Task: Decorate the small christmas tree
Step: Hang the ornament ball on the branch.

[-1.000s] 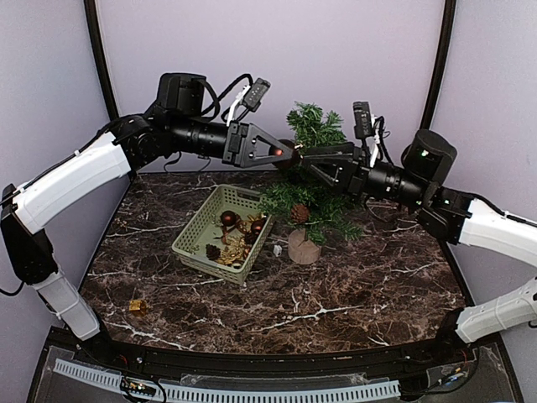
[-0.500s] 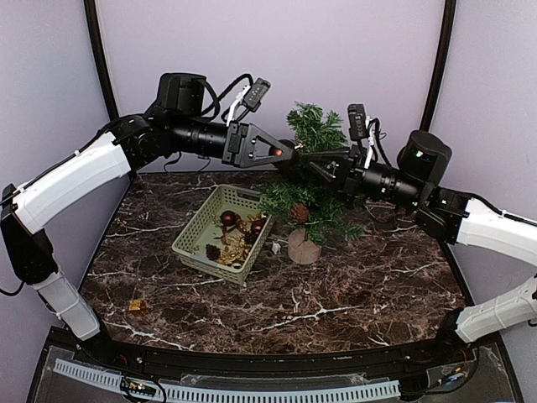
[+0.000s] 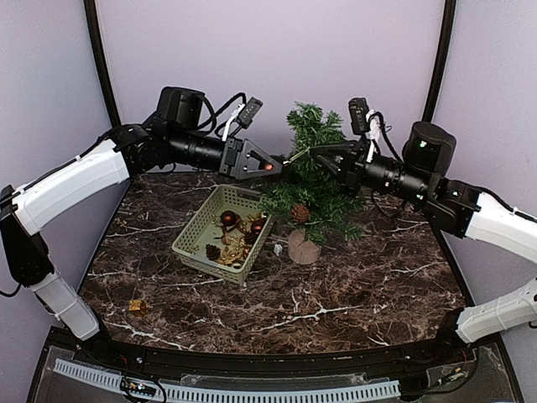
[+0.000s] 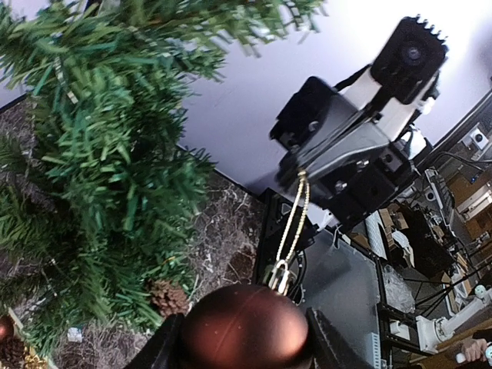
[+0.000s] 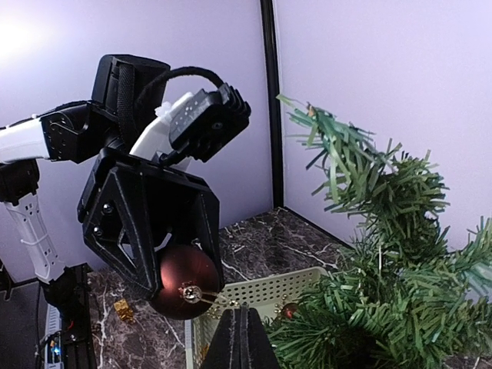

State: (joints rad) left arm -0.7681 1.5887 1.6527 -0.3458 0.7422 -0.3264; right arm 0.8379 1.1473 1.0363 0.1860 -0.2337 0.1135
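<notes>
small christmas tree point(image 3: 315, 134) standing upright, tip pointing up, trunk in its wooden base point(image 3: 303, 248), left gripper point(image 3: 268, 166) hugging a dark red bauble point(image 4: 246, 327), right gripper point(image 3: 312, 152) pinched on its gold loop point(image 4: 292, 223)

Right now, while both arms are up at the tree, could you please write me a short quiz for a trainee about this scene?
1. True or false: the left gripper holds a brown ball.
2. The right gripper is shut on: A. nothing; B. the ball's gold loop; C. the left gripper.
3. Does the ball hang on the small christmas tree yet?
Key: 1 true; 2 B; 3 no, it is held between the two grippers, beside the tree.
</notes>
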